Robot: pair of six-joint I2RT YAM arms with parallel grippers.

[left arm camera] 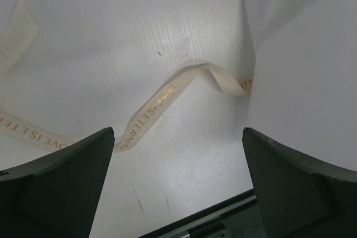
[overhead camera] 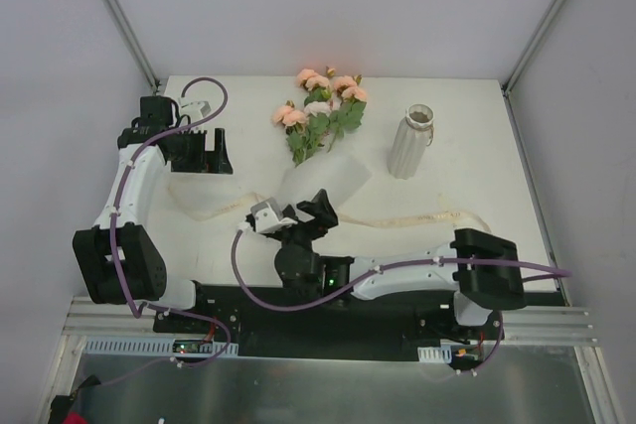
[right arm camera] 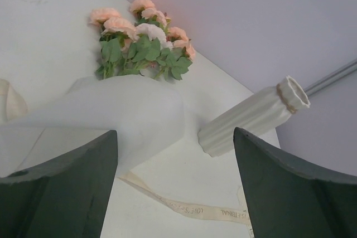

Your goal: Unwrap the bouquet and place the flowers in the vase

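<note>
The bouquet lies at the table's middle back, its peach-pink flowers (overhead camera: pixel 320 96) (right arm camera: pixel 146 23) spilling from the open top of the white wrapping paper (overhead camera: pixel 323 181) (right arm camera: pixel 128 115) (left arm camera: pixel 304 82). The cream ribbon (overhead camera: pixel 417 217) (left arm camera: pixel 167 96) (right arm camera: pixel 206 211) lies untied, strung loosely across the table. A white ribbed vase (overhead camera: pixel 409 143) (right arm camera: pixel 254 116) stands upright to the right of the flowers. My right gripper (overhead camera: pixel 316 208) (right arm camera: pixel 175 132) is open just in front of the paper's near end, holding nothing. My left gripper (overhead camera: pixel 211 158) (left arm camera: pixel 178 132) is open to the left of the paper, over the ribbon.
Grey walls close in the white table (overhead camera: pixel 477 106) on three sides. The black base rail (overhead camera: pixel 328 315) (left arm camera: pixel 223 215) runs along the near edge. A purple cable (overhead camera: pixel 288 300) loops from the right arm.
</note>
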